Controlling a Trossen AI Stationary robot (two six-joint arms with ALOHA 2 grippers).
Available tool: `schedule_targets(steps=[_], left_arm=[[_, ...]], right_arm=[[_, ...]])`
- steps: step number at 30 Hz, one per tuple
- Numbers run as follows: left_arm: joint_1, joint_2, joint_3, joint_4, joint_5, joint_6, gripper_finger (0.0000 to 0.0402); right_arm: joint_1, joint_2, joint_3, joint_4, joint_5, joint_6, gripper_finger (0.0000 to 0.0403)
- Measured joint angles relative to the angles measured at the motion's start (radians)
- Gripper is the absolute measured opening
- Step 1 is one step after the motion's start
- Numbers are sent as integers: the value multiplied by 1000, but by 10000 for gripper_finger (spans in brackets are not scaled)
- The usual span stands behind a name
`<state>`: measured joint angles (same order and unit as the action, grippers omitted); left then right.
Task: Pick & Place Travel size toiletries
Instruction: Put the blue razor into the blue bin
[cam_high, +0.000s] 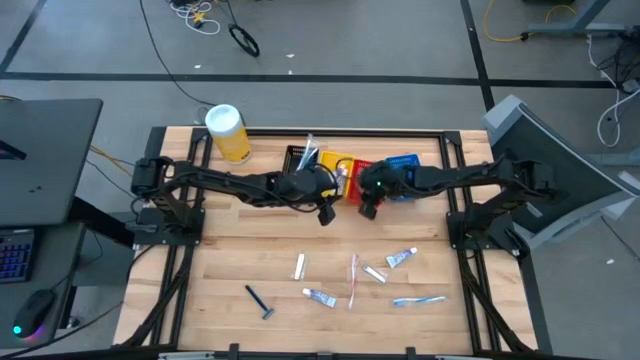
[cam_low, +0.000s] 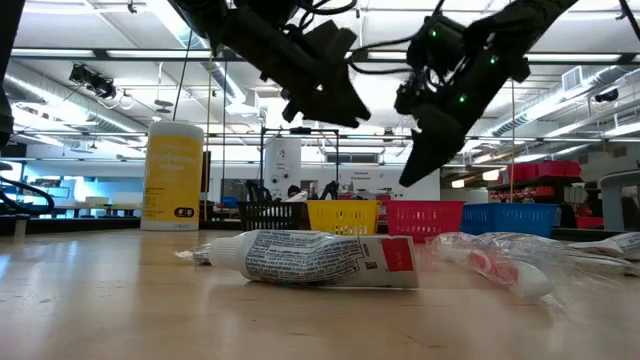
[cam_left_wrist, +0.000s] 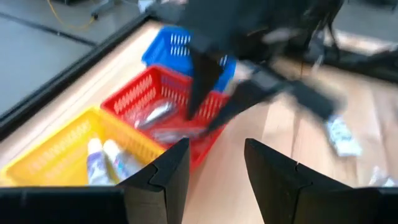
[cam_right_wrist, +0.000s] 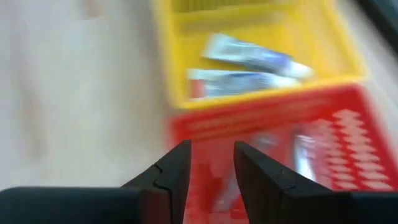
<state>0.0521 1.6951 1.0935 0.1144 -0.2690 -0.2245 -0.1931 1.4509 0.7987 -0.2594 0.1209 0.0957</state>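
Both grippers hang empty above the table, near the row of little baskets at the far edge. My left gripper (cam_high: 325, 212) (cam_left_wrist: 214, 168) is open, on the near side of the yellow basket (cam_left_wrist: 56, 152), which holds two white tubes (cam_left_wrist: 102, 158). My right gripper (cam_high: 368, 208) (cam_right_wrist: 210, 168) is open over the near rim of the red basket (cam_right_wrist: 261, 118); the same two tubes (cam_right_wrist: 249, 68) show beyond it. Wrapped items (cam_left_wrist: 155, 115) lie in the red basket. Several toiletries lie flat on the near half of the table: white tubes (cam_high: 299, 266) (cam_low: 310, 258), a dark razor (cam_high: 260, 300), wrapped toothbrushes (cam_high: 353, 280).
The black basket (cam_high: 300, 158) and the blue basket (cam_high: 402, 165) flank the yellow and red ones. A big yellow canister (cam_high: 228, 132) with a white lid stands at the far left. Bare wood lies between the grippers and the scattered items.
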Motion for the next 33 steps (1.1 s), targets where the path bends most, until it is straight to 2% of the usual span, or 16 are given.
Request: schedule_targets(steps=[7,11,17,21,27,33], left_arm=[[1,-14,1,-201,14,-53,161],[-4,-13,0,-332,121,5,161],[-48,-13,0,-564,311,86,161],[-119,-13,0,-685,389,75,161],[-295,-12,0,-806,383,88,148],[-469,-12,0,-819,375,86,142]], right_arm=[[121,0,-13,-12,-188,-33,131],[187,0,-33,-6,-257,-16,131],[248,0,-47,10,-243,1,131],[266,0,-47,84,-166,1,131],[266,0,-47,205,-140,-7,131],[266,0,-47,309,-140,-7,131]])
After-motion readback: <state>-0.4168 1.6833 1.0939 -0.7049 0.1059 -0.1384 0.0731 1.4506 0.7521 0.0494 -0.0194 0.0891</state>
